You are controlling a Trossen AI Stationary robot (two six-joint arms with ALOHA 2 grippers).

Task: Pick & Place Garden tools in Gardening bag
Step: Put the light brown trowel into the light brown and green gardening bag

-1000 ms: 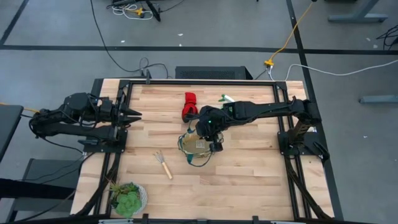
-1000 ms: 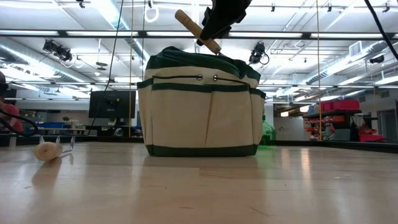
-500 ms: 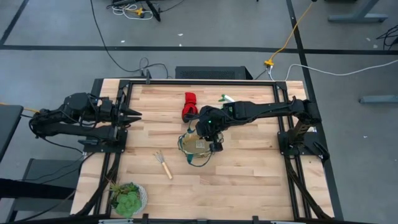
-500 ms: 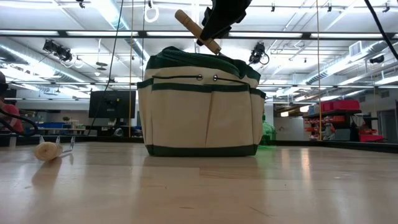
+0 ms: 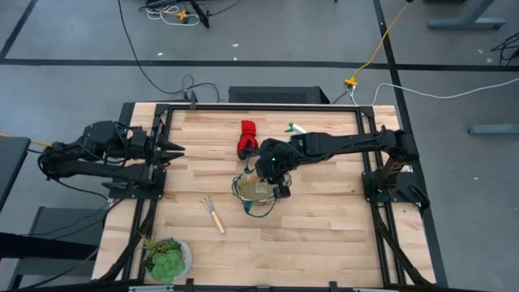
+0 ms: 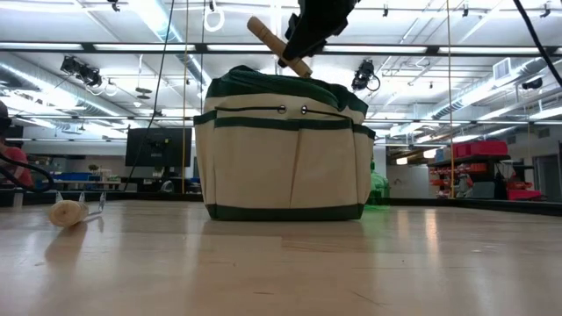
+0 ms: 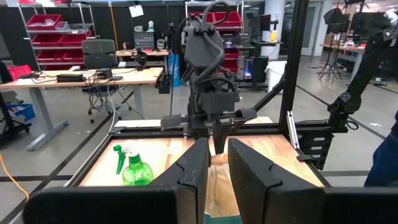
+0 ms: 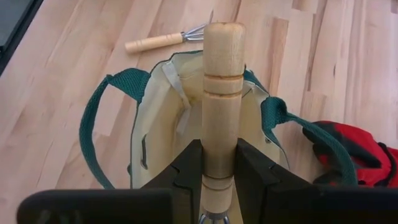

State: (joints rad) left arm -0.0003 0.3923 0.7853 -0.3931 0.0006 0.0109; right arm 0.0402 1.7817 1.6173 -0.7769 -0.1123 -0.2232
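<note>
My right gripper point(image 5: 272, 170) is over the tan gardening bag point(image 5: 258, 191) with its dark green rim, shut on a hand rake with a pale wooden handle point(image 6: 274, 42). The bag stands upright on the table point(image 6: 281, 149), its mouth open point(image 8: 205, 118). The second rake point(image 5: 213, 214) lies flat on the table near the bag. The red-and-black glove bundle point(image 5: 247, 138) and the green spray bottle point(image 5: 293, 128) are beyond the bag. My left gripper point(image 5: 174, 150) waits open at the table's left edge. My right gripper pinches the rake's wooden handle point(image 8: 219, 152) between its two fingers, on the part next to the metal head. The fingers come from above and lie across the handle. The rake is tilted over the bag's mouth, its free handle end point(image 6: 256, 24) up; the head is hidden.
A green leafy plant in a white pot point(image 5: 166, 258) stands at the near left corner. Black frame rails run along both table sides. Bare wood lies on the table's near right. The bag's looped green handles point(image 8: 99, 124) hang outward.
</note>
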